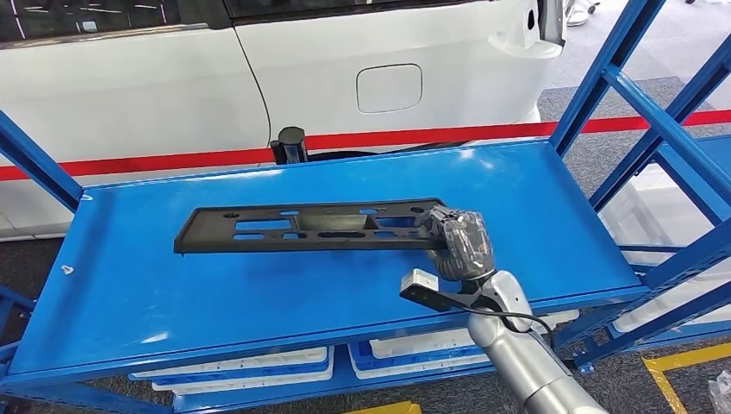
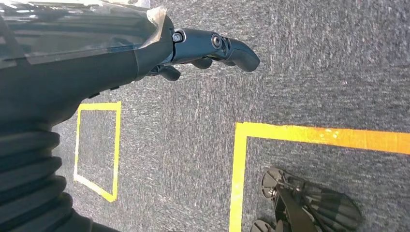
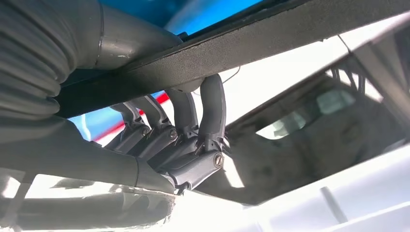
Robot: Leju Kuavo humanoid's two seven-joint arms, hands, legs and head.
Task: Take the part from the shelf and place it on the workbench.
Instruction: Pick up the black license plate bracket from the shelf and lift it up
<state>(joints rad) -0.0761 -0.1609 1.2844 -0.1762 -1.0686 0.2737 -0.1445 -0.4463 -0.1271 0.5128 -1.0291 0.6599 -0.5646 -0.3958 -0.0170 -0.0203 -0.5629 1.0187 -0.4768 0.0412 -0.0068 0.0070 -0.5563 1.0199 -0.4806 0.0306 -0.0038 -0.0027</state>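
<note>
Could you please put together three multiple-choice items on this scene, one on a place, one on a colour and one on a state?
1. Where is the black part?
A. above the blue shelf
B. on the floor
C. on the car's roof

2. What colour is the tape on the floor under the left hand?
A. green
B. yellow
C. white

3. What is the right hand doing?
A. hanging free
B. resting flat on the shelf
C. gripping the part's end

Answers: 1 A, it is held up above the shelf top; 2 B, yellow lines cross the grey carpet; 3 C, its fingers curl round the part's edge.
</note>
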